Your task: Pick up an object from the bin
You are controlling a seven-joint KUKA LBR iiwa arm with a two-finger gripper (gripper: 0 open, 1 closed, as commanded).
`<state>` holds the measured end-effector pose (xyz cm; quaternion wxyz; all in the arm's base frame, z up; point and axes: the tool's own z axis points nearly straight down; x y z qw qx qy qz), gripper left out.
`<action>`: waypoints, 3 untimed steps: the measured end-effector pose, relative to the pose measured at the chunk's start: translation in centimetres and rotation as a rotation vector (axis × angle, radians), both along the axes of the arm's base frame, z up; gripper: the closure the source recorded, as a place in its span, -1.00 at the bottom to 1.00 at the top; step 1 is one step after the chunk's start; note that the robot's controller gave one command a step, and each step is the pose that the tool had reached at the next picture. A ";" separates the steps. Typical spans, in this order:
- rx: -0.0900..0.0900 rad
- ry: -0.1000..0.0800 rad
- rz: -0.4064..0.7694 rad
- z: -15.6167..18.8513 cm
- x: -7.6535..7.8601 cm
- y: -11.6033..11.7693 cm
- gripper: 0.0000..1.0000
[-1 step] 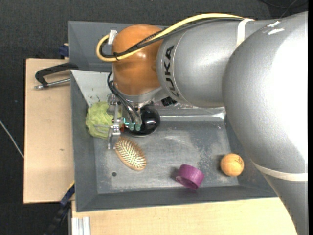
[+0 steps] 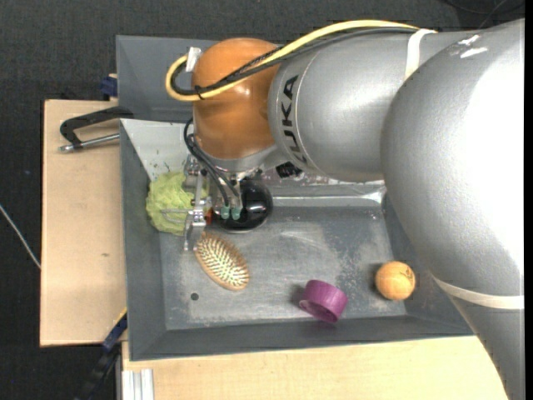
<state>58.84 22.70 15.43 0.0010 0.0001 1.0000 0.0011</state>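
My gripper (image 2: 198, 217) hangs low in the left part of the bin, under the orange cover. It is at the right edge of a pale green, crinkly, lettuce-like lump (image 2: 169, 199) near the left wall. Just below it lies an oval wooden hairbrush (image 2: 222, 262), bristles up. A glossy black rounded thing (image 2: 256, 207) sits close on its right; I cannot tell whether anything is held.
A purple ring-shaped cup (image 2: 323, 299) lies on its side near the front wall. An orange ball (image 2: 395, 280) rests at the front right. The arm and its cover hide the back and right of the bin.
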 end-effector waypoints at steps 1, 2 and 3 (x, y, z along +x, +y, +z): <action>0.006 -0.034 -0.092 -6.8 1.4 0.5 -1.00; 0.006 -0.035 -0.095 -7.0 1.4 0.4 -1.00; 0.009 -0.019 -0.320 -5.1 0.7 0.5 -1.00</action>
